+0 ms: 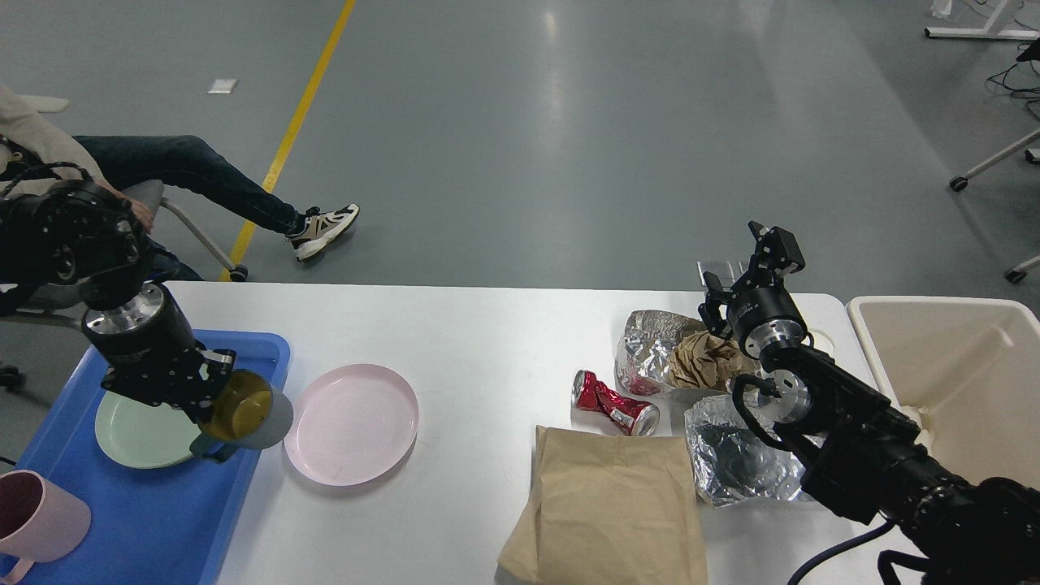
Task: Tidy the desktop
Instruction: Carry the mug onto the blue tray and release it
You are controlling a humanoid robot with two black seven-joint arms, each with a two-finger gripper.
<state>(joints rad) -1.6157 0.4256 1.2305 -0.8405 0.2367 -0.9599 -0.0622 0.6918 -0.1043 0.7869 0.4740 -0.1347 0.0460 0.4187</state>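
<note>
The white desktop [487,341] spans the view. My left gripper [215,404] is shut on a grey cup with a golden inside [244,414] and holds it roughly upright over the right edge of the blue tray [162,520]. My right gripper [743,264] is open and empty, raised over the far edge of the desktop, just behind a crumpled foil sheet [654,345] and a wad of brown paper [707,361]. On the desktop lie a pink plate [351,422], a crushed red can [613,402], a second foil sheet [735,459] and a flat brown paper bag [609,504].
The blue tray holds a green plate [134,435] and a pink mug [36,516]. A cream bin [951,366] stands off the desktop's right end. A seated person [195,171] is behind the far left corner. My right forearm crosses over the second foil sheet.
</note>
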